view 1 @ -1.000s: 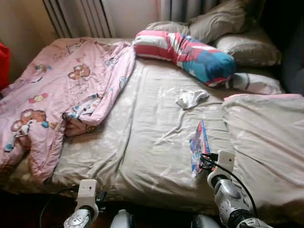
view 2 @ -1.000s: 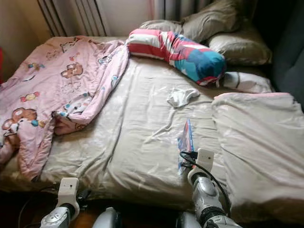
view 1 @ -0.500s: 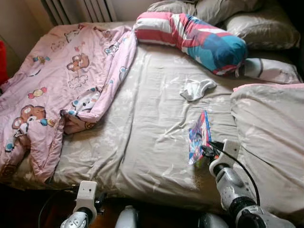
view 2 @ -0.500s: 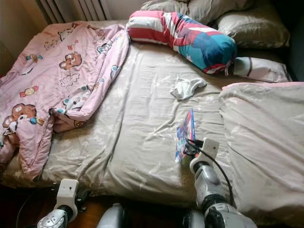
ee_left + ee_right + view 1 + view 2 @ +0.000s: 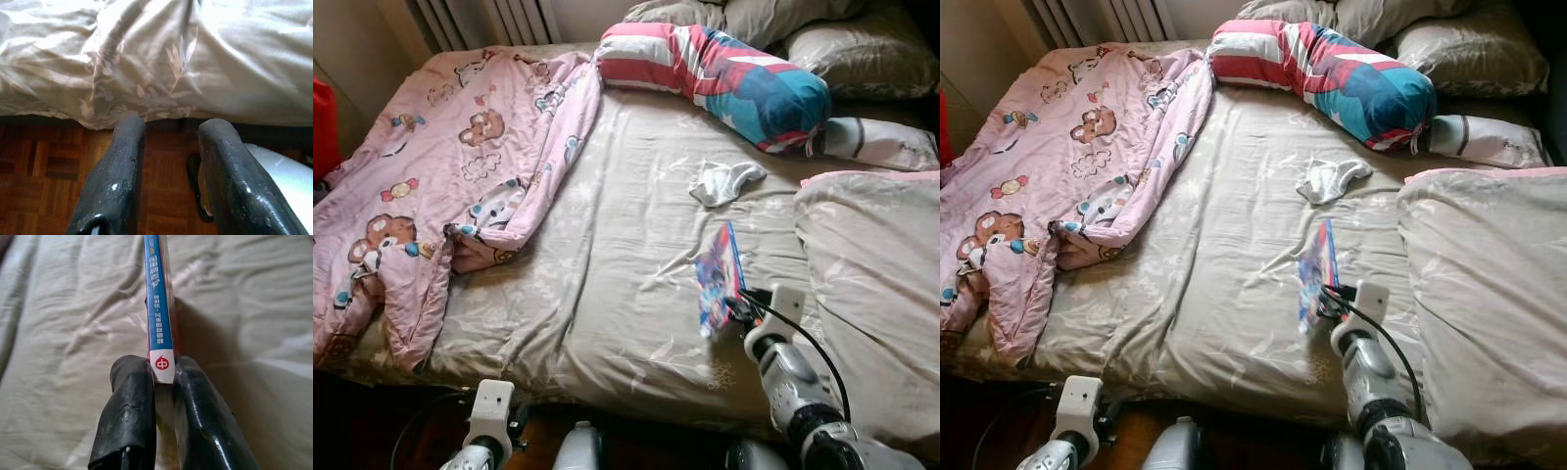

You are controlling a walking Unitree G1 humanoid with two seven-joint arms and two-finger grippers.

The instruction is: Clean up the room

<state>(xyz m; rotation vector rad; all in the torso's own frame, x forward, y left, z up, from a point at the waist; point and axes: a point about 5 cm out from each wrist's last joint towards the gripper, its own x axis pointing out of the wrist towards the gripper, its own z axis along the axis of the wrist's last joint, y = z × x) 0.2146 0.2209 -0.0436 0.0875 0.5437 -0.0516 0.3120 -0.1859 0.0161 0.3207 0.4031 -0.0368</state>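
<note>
A thin book with a blue and red cover stands tilted on edge on the beige bed sheet, near the bed's front right. My right gripper is shut on the book's blue spine; its silver arm reaches over the bed's front edge. A crumpled white sock lies on the sheet further back. A pink teddy-bear blanket is bunched over the bed's left side. My left gripper hangs open low over the wooden floor at the bed's front edge.
A striped red, white and teal bolster lies across the head of the bed, with beige pillows behind it. A folded beige duvet covers the bed's right side. A grey curtain hangs at the back wall.
The camera has shifted slightly. My right gripper has moved the book a little sideways since one second ago. The left arm hangs as before.
</note>
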